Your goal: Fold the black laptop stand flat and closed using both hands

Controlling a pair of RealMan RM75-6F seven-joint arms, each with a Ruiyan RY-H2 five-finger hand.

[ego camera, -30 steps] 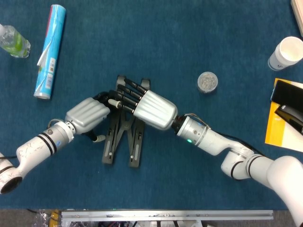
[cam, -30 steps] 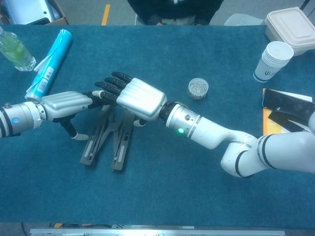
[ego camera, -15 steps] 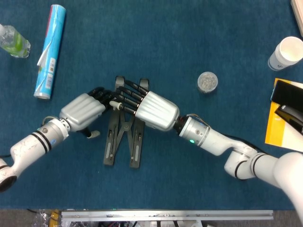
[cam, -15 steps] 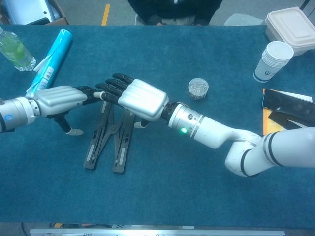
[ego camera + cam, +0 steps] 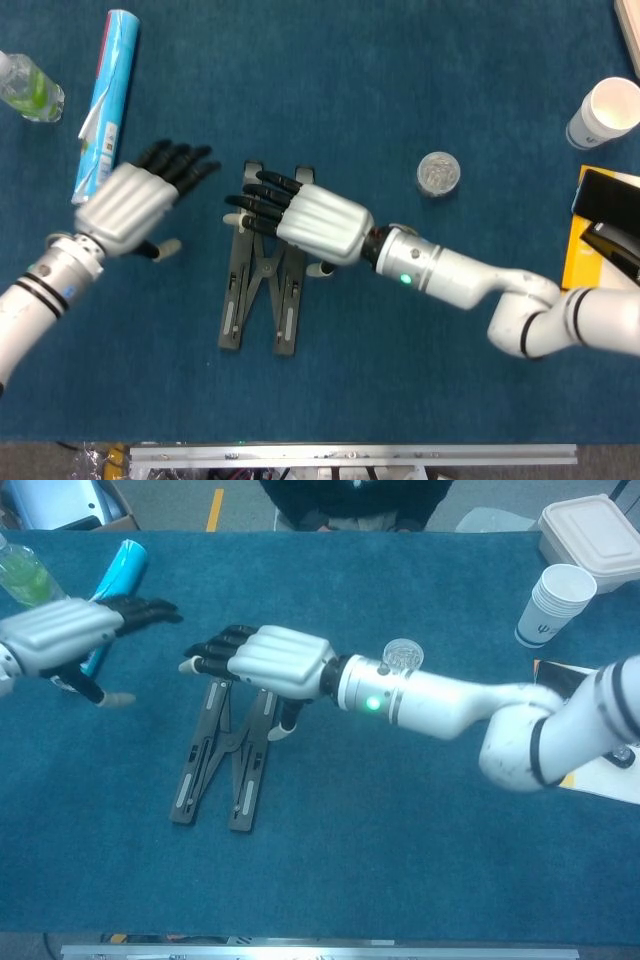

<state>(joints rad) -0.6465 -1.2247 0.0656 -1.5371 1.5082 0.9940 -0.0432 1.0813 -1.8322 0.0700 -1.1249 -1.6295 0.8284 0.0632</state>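
The black folding laptop stand (image 5: pixel 262 290) lies flat on the blue-carpeted table (image 5: pixel 400 100), its two slotted rails joined by crossed links and narrowing toward the far end. The right hand (image 5: pixel 305 218) hovers over that far end, dark fingers (image 5: pixel 262 200) extended and slightly apart, holding nothing; whether they touch the stand cannot be told, and the hand leaves the hinge region in view. The left hand (image 5: pixel 132 202), raised well clear to the stand's left, has its fingers (image 5: pixel 178 160) spread and empty. One blue cylindrical tube (image 5: pixel 105 108), one clear bottle (image 5: pixel 28 88) cut off at the edge, one small round jar (image 5: pixel 438 172), one stack of white paper cups (image 5: pixel 603 112).
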